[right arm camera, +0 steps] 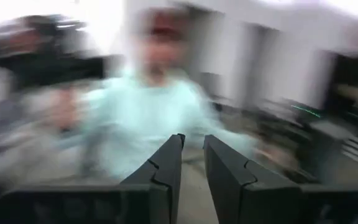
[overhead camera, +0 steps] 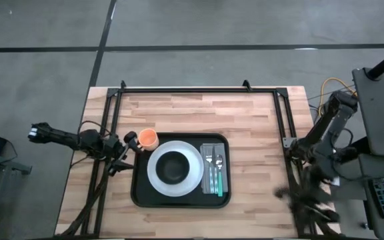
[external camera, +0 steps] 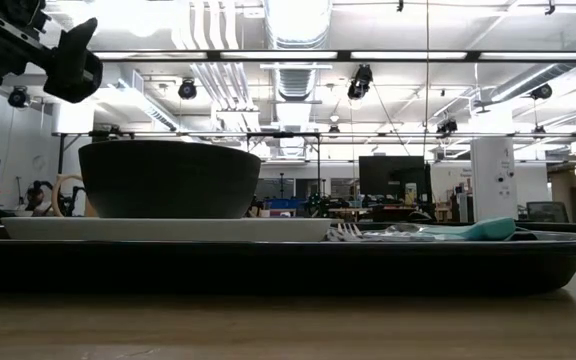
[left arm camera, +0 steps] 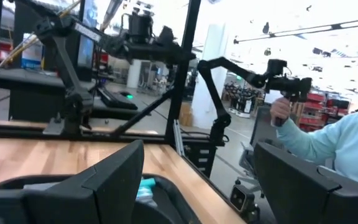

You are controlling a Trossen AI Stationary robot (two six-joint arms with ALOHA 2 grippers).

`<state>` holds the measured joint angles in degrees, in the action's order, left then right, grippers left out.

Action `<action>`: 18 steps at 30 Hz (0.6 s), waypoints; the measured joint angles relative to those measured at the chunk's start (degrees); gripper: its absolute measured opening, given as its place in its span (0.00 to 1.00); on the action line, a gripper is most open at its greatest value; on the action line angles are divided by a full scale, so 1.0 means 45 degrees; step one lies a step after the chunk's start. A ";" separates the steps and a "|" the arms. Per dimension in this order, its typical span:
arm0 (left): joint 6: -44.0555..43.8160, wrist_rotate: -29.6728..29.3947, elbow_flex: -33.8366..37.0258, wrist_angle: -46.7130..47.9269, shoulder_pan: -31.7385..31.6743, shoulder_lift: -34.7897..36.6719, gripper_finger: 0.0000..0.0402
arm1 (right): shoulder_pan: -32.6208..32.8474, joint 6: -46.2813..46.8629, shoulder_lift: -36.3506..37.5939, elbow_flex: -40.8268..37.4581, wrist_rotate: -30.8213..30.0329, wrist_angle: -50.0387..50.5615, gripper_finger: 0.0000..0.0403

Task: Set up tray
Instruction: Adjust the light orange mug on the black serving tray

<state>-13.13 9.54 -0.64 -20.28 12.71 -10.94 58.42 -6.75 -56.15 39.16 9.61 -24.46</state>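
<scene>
At the left of the high view, the left end effector (overhead camera: 129,145) is seen over the table's (overhead camera: 245,113) left part, just beside the tray's upper left corner; its fingers (left arm camera: 114,180) are spread wide apart in the left wrist view, with nothing between them. An orange cup (overhead camera: 148,138) is seen right next to it, at the tray's upper left corner. The black tray (overhead camera: 142,193) is placed at the centre of the frame on the wooden table. On its left portion a white plate (overhead camera: 191,175) is set, with a dark bowl (overhead camera: 173,167) on it. On the tray's right portion cutlery (overhead camera: 214,168) with teal handles is laid on a grey napkin (overhead camera: 213,148). At the lower right, over the table's right part, the right end effector (right arm camera: 192,167) is blurred; its fingers are held close together with a narrow gap, nothing gripped. A person in a light shirt (left arm camera: 347,143) is seen beyond the table.
</scene>
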 joint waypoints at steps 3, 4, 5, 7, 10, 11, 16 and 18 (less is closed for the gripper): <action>-0.0005 0.0001 -0.0002 0.0163 0.0000 0.0003 0.70 | -0.0588 0.1121 0.0973 -0.0801 -0.2581 -0.0023 0.15; -0.0009 0.0000 -0.0024 0.0335 0.0000 0.0002 0.70 | -0.0686 0.1238 0.1295 -0.1055 -0.3231 -0.0045 0.15; -0.0010 0.0001 -0.0025 0.0415 0.0000 -0.0001 0.70 | -0.0732 0.1332 0.1640 -0.1367 -0.3568 -0.0063 0.15; -0.0013 0.0000 -0.0016 0.0364 0.0000 -0.0024 0.70 | -0.0783 0.1309 0.2376 -0.2084 -0.3659 -0.0126 0.15; -0.0033 0.0001 0.0004 0.0376 0.0000 -0.0128 0.70 | -0.0844 0.1283 0.3321 -0.3281 -0.3834 -0.0777 0.15; -0.0162 -0.0004 0.0004 0.0371 0.0000 -0.0156 0.70 | -0.0857 0.1340 0.3573 -0.3685 -0.3892 -0.0956 0.15; -0.0543 -0.0038 -0.0050 0.0359 -0.0005 -0.0140 0.70 | -0.0822 0.1512 0.4819 -0.5619 -0.3801 -0.1943 0.15; -0.0543 -0.0040 -0.0055 0.0354 -0.0005 -0.0141 0.70 | -0.0848 0.1498 0.5135 -0.6281 -0.3864 -0.2325 0.15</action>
<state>-15.57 9.35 -0.89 -18.69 12.69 -11.57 54.60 -0.01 -33.04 10.90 -7.78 -34.92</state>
